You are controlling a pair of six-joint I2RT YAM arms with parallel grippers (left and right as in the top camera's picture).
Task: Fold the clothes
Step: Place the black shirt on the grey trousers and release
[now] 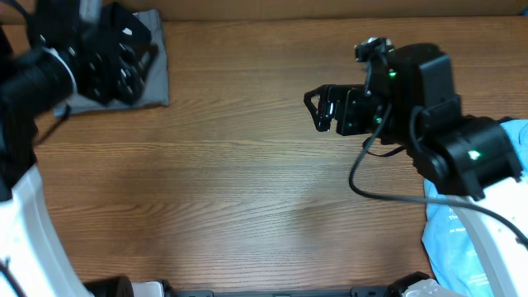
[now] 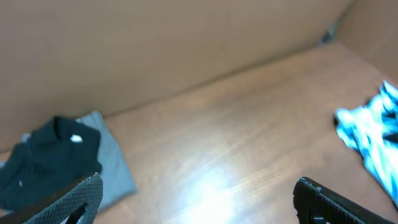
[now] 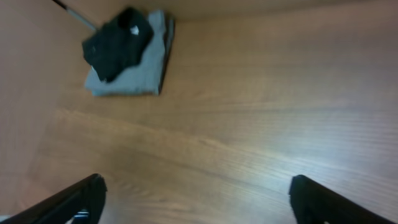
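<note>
A folded black shirt (image 3: 118, 40) with a small white logo lies on top of a folded grey garment (image 3: 140, 71) at the table's far left corner. In the left wrist view the same black shirt (image 2: 46, 163) rests on the grey garment (image 2: 117, 163). A crumpled light blue printed tee (image 1: 458, 243) lies at the right edge. My left gripper (image 2: 199, 205) hovers open near the stack, nothing between its fingers. My right gripper (image 1: 318, 109) is open and empty above bare wood at the right of centre, its fingers (image 3: 78, 199) spread wide.
My left arm (image 1: 49, 70) covers most of the stack in the overhead view, where only the grey garment's edge (image 1: 157, 78) and part of the black shirt show. A brown cardboard wall (image 2: 155, 43) runs along the table's far side. A black cable (image 1: 388, 196) hangs from the right arm.
</note>
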